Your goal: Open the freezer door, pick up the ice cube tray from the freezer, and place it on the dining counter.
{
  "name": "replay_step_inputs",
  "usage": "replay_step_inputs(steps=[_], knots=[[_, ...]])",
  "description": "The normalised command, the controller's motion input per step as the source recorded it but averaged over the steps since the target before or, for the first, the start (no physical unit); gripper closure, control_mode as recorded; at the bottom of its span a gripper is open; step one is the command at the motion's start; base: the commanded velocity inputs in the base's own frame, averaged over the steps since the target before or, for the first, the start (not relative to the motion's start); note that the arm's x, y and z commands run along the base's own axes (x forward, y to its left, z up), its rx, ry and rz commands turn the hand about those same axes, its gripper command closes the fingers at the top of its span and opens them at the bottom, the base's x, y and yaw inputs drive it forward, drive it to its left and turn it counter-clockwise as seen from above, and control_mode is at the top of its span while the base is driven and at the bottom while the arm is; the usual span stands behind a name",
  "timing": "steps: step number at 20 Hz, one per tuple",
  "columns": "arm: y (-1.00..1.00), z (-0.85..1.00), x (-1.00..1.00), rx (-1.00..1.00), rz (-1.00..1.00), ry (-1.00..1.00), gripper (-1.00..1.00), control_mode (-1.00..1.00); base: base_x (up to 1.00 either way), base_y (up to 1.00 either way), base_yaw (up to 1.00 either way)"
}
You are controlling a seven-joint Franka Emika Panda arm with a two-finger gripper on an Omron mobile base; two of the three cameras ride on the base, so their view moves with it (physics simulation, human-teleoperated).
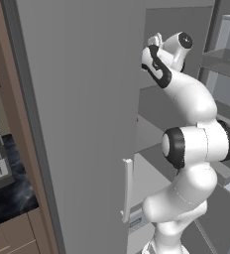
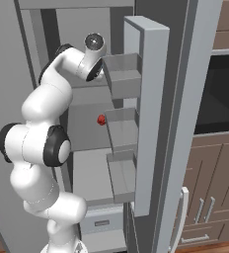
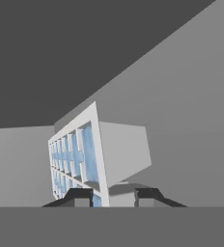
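Nearest you, in the hand view, the gripper (image 3: 113,195) has its two dark tips low in the frame, one on either side of the near end of the tray (image 3: 77,157); the jaws stand narrow, closed in on that end, and you can read this as a grip on the tray, though whether both pads bear fully is hard to tell. The tray lies straight ahead of the jaws; its long axis runs away from the hand, deeper into the freezer, and it appears tipped up on one long edge, the blue grid facing left in that view. From the base views you see the arm reach high into the upper compartment, so the tray sits up there, inside; the freezer door (image 2: 151,113) stands swung open with its shelf bins facing inward; further right are the brown cabinets (image 2: 210,183). The next move, as I judge it, is a straight pull back along the tray's long axis, clear of the door bins.
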Motion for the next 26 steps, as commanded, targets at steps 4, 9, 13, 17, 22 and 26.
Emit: replay_step_inputs(steps=[4,9,13,17,22,26], knots=[[0.0,0.0,0.0,0.0,0.0,0.0,1.0,-1.0,0.0,0.0,0.0],[0.0,0.0,0.0,0.0,0.0,0.0,1.0,-1.0,0.0,0.0,0.0],[0.0,0.0,0.0,0.0,0.0,0.0,1.0,-1.0,0.0,0.0,0.0],[0.0,0.0,-0.08,0.0,0.0,0.0,1.0,-1.0,0.0,0.0,0.0],[0.0,0.0,-0.49,0.0,0.0,-0.02,1.0,-1.0,0.0,0.0,0.0],[0.01,0.08,-0.71,0.0,0.0,-0.03,1.0,-1.0,0.0,0.0,0.0]])
